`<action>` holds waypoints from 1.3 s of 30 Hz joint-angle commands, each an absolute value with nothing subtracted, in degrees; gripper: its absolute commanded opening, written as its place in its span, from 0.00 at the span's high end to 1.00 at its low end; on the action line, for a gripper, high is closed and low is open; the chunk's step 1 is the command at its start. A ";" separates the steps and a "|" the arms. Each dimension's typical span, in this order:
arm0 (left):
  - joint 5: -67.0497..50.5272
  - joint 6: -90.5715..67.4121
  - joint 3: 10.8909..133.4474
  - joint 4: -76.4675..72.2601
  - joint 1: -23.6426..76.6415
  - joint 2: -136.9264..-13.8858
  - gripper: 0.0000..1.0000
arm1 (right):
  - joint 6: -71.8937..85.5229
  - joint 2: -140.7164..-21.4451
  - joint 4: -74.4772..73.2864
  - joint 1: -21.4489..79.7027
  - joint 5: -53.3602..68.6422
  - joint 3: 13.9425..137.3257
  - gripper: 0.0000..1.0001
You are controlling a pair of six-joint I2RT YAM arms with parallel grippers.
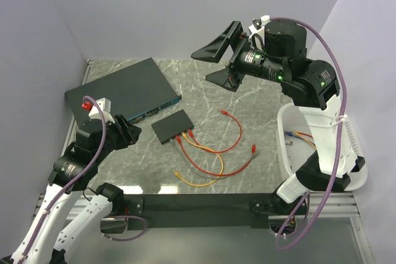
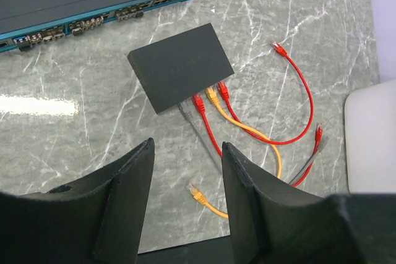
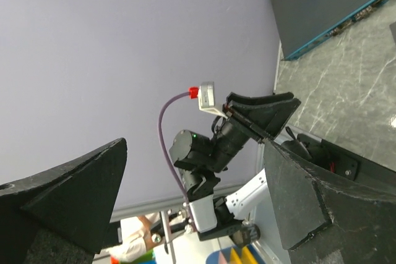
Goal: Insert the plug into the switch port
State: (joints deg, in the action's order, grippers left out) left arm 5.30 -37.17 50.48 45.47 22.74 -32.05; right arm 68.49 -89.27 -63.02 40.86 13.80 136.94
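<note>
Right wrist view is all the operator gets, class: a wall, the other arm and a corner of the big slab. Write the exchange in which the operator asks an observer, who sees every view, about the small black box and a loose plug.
Operator: Where is the small box?
Observer: The box lies flat in front of the slab, close to it but apart.
Operator: Is any plug loose near it?
Observer: A yellow plug lies unplugged on the near side of the box. The half-open left end effector is aimed its way but does not touch it.
</note>
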 commanded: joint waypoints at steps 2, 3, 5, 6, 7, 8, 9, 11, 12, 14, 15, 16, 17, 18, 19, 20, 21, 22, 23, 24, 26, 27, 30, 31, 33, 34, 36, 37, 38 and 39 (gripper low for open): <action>4.04 -37.53 51.50 45.35 22.94 -31.90 0.47 | 69.17 -90.09 -60.29 39.91 17.13 138.60 0.02; 3.96 -37.44 51.50 45.35 22.94 -31.99 0.47 | 69.34 -90.26 -60.21 39.82 17.40 138.60 0.02; 3.87 -37.44 51.59 45.44 22.94 -31.99 0.47 | 69.52 -90.61 -60.12 39.20 18.27 138.69 0.02; 3.78 -37.44 51.50 45.44 22.94 -31.91 0.46 | 69.52 -90.70 -60.03 38.85 18.54 138.69 0.02; 3.78 -37.44 51.59 45.44 22.94 -31.82 0.47 | 69.70 -90.79 -60.46 38.59 18.54 138.87 0.02; 3.78 -37.53 51.33 45.44 22.94 -31.73 0.46 | 69.78 -90.88 -60.47 37.71 18.81 138.69 0.02; 3.69 -37.53 51.33 45.27 22.94 -31.55 0.46 | 70.05 -90.88 -60.21 37.10 20.29 138.60 0.02; 3.60 -37.53 51.33 45.44 22.94 -31.64 0.46 | 70.75 -91.58 -60.29 35.87 21.96 138.60 0.02; 3.60 -37.53 51.24 45.27 22.94 -31.55 0.46 | 70.84 -91.84 -60.38 35.69 23.63 138.78 0.02; 3.52 -37.53 51.15 45.35 22.94 -31.47 0.46 | 70.75 -92.11 -61.34 35.25 23.91 139.04 0.02; 3.52 -37.53 51.15 45.26 22.94 -31.46 0.46 | 70.58 -91.76 -61.26 35.33 21.82 137.82 0.01; 3.52 -37.62 51.07 45.26 22.94 -31.29 0.46 | 70.66 -90.45 -59.87 35.33 20.32 136.25 0.01; 3.52 -37.62 51.06 45.18 22.94 -31.03 0.46 | 70.84 -89.40 -58.37 35.33 18.65 133.88 0.01; 3.43 -37.62 50.98 45.09 22.94 -31.03 0.46 | 70.40 -88.34 -56.36 35.25 17.76 131.07 0.00; 3.43 -37.62 50.98 45.09 22.94 -30.94 0.46 | 70.14 -86.76 -53.47 34.98 17.93 125.74 0.00; 3.51 -37.62 51.06 45.17 22.94 -30.85 0.46 | 69.79 -86.14 -52.48 34.55 18.80 123.42 0.00; 3.52 -37.53 51.06 45.26 22.94 -30.85 0.46 | 68.57 -85.61 -51.86 34.28 19.50 120.09 0.00; 3.69 -37.62 51.24 45.44 22.94 -30.76 0.46 | 67.68 -84.47 -51.07 34.28 19.86 118.58 0.00; 3.60 -37.53 51.24 45.79 22.94 -30.76 0.46 | 65.41 -83.68 -50.89 34.19 19.78 117.17 0.00; 3.69 -37.44 51.41 45.97 22.94 -30.67 0.46 | 64.43 -82.63 -50.37 34.19 19.17 115.33 0.00; 3.52 -37.53 51.15 45.53 22.94 -30.76 0.45 | 62.85 -77.98 -46.87 34.19 18.11 106.47 0.00; 3.60 -37.79 50.98 45.18 22.94 -30.85 0.45 | 61.10 -73.87 -43.97 34.28 18.71 97.65 0.00; 3.60 -37.97 50.71 44.65 22.94 -31.99 0.46 | 58.20 -67.87 -30.27 34.19 24.40 83.28 0.00; 3.60 -37.97 50.71 44.56 22.94 -32.08 0.46 | 57.57 -64.89 -24.40 34.10 26.00 75.49 0.00; 3.17 -37.88 50.54 44.30 22.85 -32.69 0.46 | 56.43 -62.41 -20.85 34.01 27.42 69.37 0.00; 3.16 -37.79 50.54 44.21 22.85 -32.78 0.46 | 55.47 -60.40 -20.05 34.10 27.16 65.43 0.00; 2.90 -37.71 50.45 44.12 22.85 -32.70 0.46 | 52.14 -58.37 -19.69 33.93 26.55 62.42 0.00; 2.90 -37.79 50.36 44.03 22.85 -32.61 0.46 | 51.16 -56.18 -19.08 34.01 26.54 59.53 0.00; 2.90 -37.79 50.36 44.03 22.85 -32.43 0.46 | 50.20 -55.03 -18.90 34.10 26.46 58.28 0.00; 2.90 -37.88 50.19 43.95 22.85 -32.34 0.46 | 48.10 -52.93 -18.90 34.01 26.37 56.10 0.00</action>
